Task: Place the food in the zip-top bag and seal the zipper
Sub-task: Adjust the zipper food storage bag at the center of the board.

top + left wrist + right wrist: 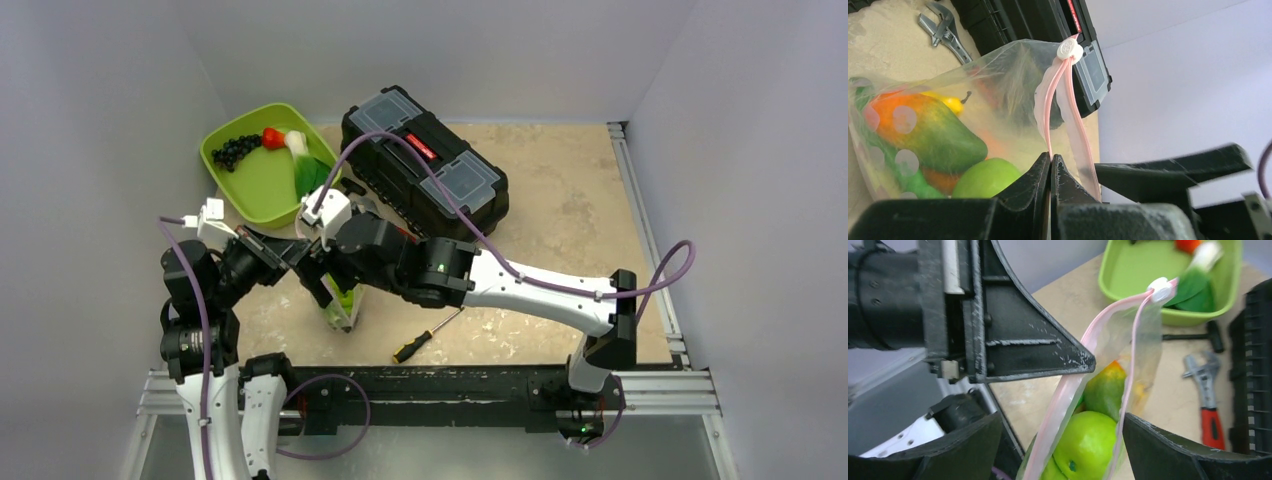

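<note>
The clear zip-top bag (1013, 95) hangs upright and holds several toy foods: a green apple (985, 177), an orange-green fruit (930, 132) and a yellow pear (950, 103). My left gripper (1050, 159) is shut on the pink zipper strip (1048, 107) at the bag's mouth. The white slider (1069, 49) sits at the far end of the strip, and the mouth gapes open. My right gripper (1062, 425) is open, one finger on each side of the bag mouth (1128, 340), above the apple (1088, 445). From above, the bag (342, 302) hangs between both grippers.
A lime-green tray (255, 185) at the back left holds dark grapes (235, 150), a red piece and a leek (303, 160). A black toolbox (425, 160) stands behind the bag. A screwdriver (425, 335) lies near the front. A wrench (1205, 390) lies beside the toolbox.
</note>
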You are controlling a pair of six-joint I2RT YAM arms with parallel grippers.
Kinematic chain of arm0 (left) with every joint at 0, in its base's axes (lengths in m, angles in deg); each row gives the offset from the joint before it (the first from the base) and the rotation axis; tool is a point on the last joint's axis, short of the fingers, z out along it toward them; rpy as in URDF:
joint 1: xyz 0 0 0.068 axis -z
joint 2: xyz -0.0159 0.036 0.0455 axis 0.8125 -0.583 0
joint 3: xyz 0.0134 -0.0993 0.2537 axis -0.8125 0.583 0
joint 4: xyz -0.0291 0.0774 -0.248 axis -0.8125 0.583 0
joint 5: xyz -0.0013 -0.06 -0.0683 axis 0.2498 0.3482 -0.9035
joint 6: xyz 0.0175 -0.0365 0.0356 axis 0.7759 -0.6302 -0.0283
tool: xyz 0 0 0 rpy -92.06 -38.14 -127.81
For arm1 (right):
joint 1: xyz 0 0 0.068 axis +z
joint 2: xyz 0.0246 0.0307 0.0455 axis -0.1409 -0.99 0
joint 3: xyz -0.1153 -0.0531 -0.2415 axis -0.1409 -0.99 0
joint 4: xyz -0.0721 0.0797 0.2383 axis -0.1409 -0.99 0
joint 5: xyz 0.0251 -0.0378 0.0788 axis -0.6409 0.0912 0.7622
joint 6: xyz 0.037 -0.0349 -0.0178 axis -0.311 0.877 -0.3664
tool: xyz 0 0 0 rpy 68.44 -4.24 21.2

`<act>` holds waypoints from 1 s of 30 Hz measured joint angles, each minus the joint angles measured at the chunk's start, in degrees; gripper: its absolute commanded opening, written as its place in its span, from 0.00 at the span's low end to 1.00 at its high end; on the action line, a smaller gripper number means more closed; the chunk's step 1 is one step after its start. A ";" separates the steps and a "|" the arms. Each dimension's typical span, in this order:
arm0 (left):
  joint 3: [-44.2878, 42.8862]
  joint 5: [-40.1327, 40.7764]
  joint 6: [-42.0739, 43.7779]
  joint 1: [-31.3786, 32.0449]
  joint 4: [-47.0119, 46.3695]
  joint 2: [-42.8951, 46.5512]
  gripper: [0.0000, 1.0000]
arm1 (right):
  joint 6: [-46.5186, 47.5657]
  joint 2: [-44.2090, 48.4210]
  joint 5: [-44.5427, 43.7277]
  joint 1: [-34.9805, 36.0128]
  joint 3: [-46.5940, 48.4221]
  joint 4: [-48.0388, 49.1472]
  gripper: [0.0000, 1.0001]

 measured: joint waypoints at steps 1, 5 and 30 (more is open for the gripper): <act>0.00 0.04 -0.13 0.02 0.00 -0.07 0.00 | 0.66 -0.20 -3.74 1.33 0.98 -0.57 0.87; 0.00 0.44 -0.83 0.09 -0.02 -0.11 0.00 | 3.23 -1.86 -17.81 5.62 4.17 -0.85 0.78; -2.32 -1.55 6.03 0.46 0.07 -3.15 0.62 | 12.20 -2.03 -16.37 3.43 -6.73 8.85 0.00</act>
